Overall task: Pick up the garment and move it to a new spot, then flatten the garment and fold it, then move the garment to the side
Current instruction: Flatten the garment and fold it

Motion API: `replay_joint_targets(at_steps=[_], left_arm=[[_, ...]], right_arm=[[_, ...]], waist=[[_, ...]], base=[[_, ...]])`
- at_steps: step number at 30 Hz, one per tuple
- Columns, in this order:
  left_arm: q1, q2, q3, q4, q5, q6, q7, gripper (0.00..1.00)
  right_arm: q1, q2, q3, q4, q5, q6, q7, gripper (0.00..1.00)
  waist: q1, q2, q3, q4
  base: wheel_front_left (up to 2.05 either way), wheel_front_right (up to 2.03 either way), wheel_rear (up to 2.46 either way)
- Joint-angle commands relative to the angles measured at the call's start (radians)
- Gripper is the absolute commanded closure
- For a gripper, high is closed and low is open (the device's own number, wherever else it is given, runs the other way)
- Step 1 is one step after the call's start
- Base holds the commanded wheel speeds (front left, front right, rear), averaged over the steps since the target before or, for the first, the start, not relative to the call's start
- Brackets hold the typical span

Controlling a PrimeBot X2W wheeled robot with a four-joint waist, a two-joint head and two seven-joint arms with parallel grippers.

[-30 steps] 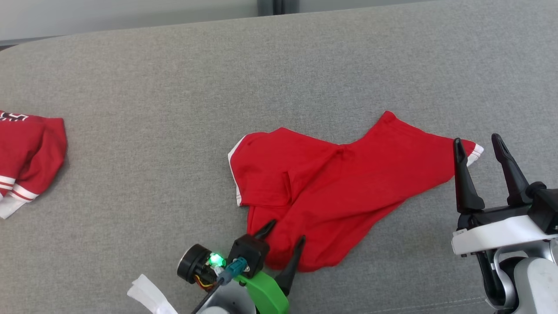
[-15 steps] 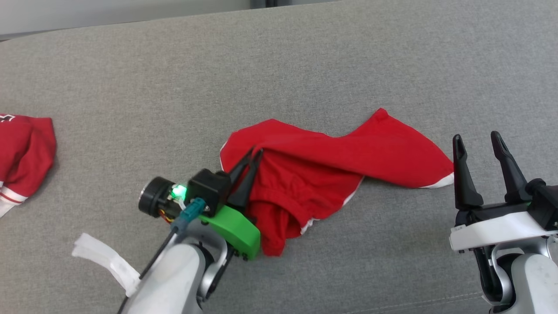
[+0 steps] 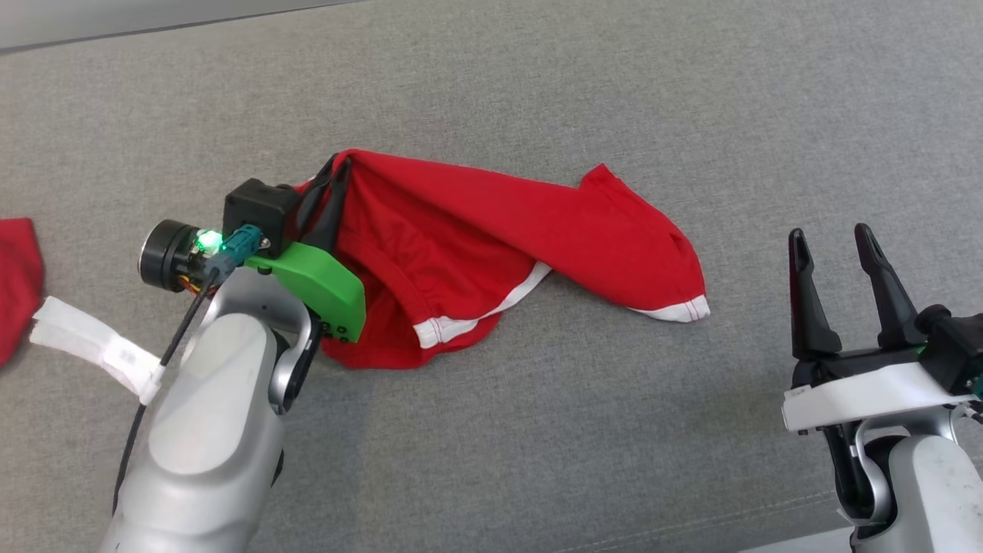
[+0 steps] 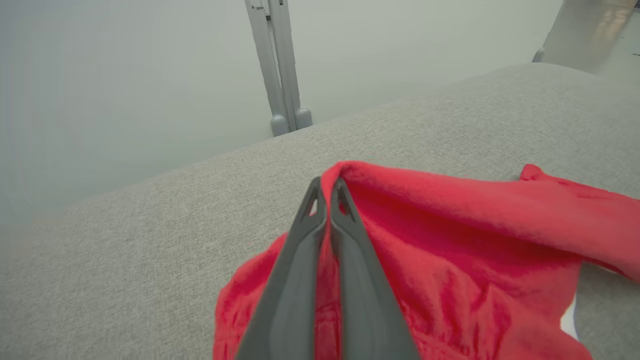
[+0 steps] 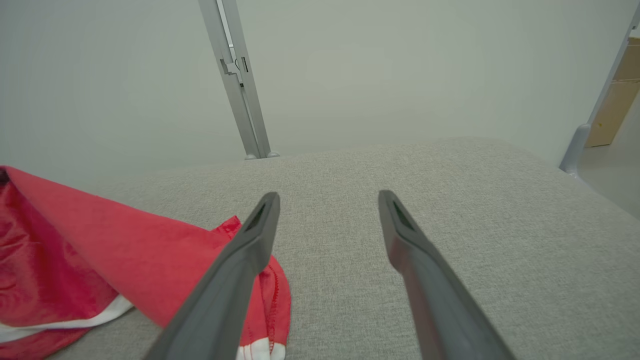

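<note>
Two grippers show in the head view. The left gripper (image 3: 338,165) sits at about 10 o'clock from the frame centre, its dark fingers pressed together on a fold of the red garment (image 3: 491,246). The left wrist view confirms it: the left gripper (image 4: 327,184) has its tips closed with red cloth pinched between them, and the garment (image 4: 450,235) falls away from the tips toward 4 o'clock. From the pinched fold the garment runs as a raised ridge toward 3 o'clock and ends in a white-hemmed corner on the grey cushion (image 3: 537,430). A second white-trimmed edge lies at 6 o'clock from the ridge. A green bracket (image 3: 326,288) on the left wrist overlaps the cloth's 9 o'clock side. A white strip (image 3: 84,342) hangs from the arm's cable at 8 o'clock. A second red cloth (image 3: 15,276) lies at the 9 o'clock edge, well apart from the garment. The right gripper (image 3: 829,232) stands at 4 o'clock, fingers spread wide and holding nothing, apart from the hemmed corner. In the right wrist view the right gripper (image 5: 328,195) is above bare cushion, with the garment (image 5: 100,235) at 8 o'clock behind its left finger. A grey post (image 5: 237,80) stands against the pale wall (image 5: 400,60) at 12 o'clock.
</note>
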Motion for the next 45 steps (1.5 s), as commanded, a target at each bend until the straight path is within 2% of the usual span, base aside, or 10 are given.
replay_joint_targets(at_steps=[1, 2, 6, 10, 14, 18, 23, 32, 45], left_arm=[[-0.021, -0.006, 0.006, 0.034, -0.010, -0.006, -0.028, 0.19], [-0.025, -0.011, 0.008, 0.056, -0.018, -0.007, -0.044, 0.00], [0.000, -0.035, 0.031, 0.116, -0.051, 0.006, -0.143, 0.00], [0.057, -0.050, 0.061, 0.095, -0.069, 0.037, -0.205, 0.00], [0.153, -0.047, 0.111, -0.012, -0.060, 0.091, -0.226, 0.00], [0.273, -0.034, 0.180, -0.185, -0.030, 0.144, -0.226, 0.00], [0.404, -0.016, 0.218, -0.322, 0.018, 0.179, -0.225, 0.00], [0.529, 0.011, 0.216, -0.402, 0.047, 0.199, -0.208, 0.00], [0.540, 0.023, 0.203, -0.426, 0.038, 0.204, -0.167, 0.00]], right_arm=[[-0.013, 0.002, 0.001, 0.004, 0.004, -0.001, -0.009, 0.00], [-0.014, 0.002, 0.001, 0.006, 0.004, -0.001, -0.011, 0.00], [-0.012, -0.002, -0.007, 0.003, -0.007, -0.001, -0.017, 0.00], [0.004, -0.008, -0.014, -0.014, -0.026, -0.001, -0.012, 0.00], [0.019, -0.012, -0.018, -0.040, -0.036, -0.001, 0.004, 0.00], [0.038, -0.015, -0.019, -0.064, -0.046, -0.001, 0.023, 0.00], [0.059, -0.016, -0.008, -0.084, -0.056, -0.001, 0.049, 0.00], [0.099, -0.012, 0.007, -0.091, -0.058, -0.001, 0.077, 0.00], [0.100, -0.011, 0.008, -0.094, -0.051, -0.001, 0.081, 0.00]], waist=[[0.0000, -0.0001, 0.006, -0.009], [0.0000, -0.0001, 0.006, -0.010], [0.0000, -0.0001, -0.007, -0.004], [0.0000, -0.0001, -0.033, 0.012], [0.0000, -0.0001, -0.066, 0.036], [0.0000, -0.0001, -0.095, 0.057], [0.0000, -0.0001, -0.122, 0.079], [0.0000, -0.0001, -0.160, 0.092], [0.0000, -0.0001, -0.157, 0.084]], base=[[0.00, 0.00, 0.00], [0.00, 0.00, 0.00], [0.00, 0.00, 0.00], [0.00, 0.00, 0.00], [0.00, 0.00, 0.00], [0.00, 0.00, 0.00], [0.00, 0.00, 0.00], [0.00, 0.00, 0.00], [0.00, 0.00, 0.00]])
